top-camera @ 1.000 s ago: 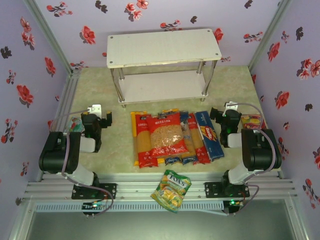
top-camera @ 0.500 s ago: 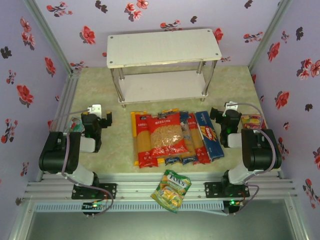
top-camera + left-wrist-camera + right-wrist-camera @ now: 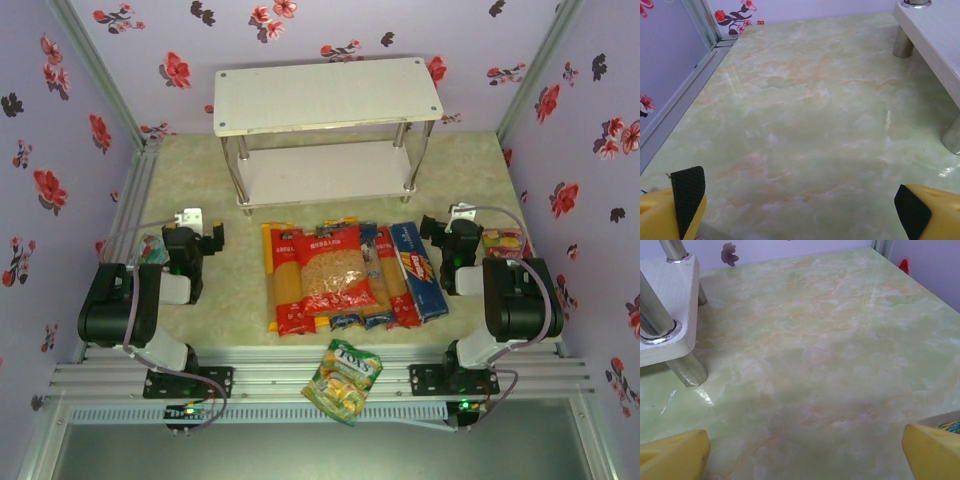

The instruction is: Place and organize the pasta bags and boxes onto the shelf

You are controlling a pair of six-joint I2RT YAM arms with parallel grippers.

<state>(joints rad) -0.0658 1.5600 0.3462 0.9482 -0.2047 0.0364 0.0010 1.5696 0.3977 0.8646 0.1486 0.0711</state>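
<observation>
The pasta boxes and bags [image 3: 345,275] lie side by side in a flat pile at the middle of the table. A wide red short-pasta bag [image 3: 337,268] lies on top, and a dark-blue box [image 3: 417,270] sits at the right end. Behind them stands the shelf [image 3: 328,95], both white boards bare. My left gripper [image 3: 200,232] rests left of the pile, open, and in the left wrist view the left gripper [image 3: 800,210] has only marble between its pads [image 3: 687,192]. My right gripper [image 3: 445,230] sits right of the pile, also open, and the right wrist view has the right gripper [image 3: 805,455] with nothing in it.
A green-yellow snack bag [image 3: 343,378] lies on the front rail. A small red-yellow bag [image 3: 503,242] sits beside the right arm. The shelf's lower board [image 3: 935,35] and metal legs [image 3: 952,135] stand to the right of the left gripper; its corner [image 3: 667,305] is left of the right gripper.
</observation>
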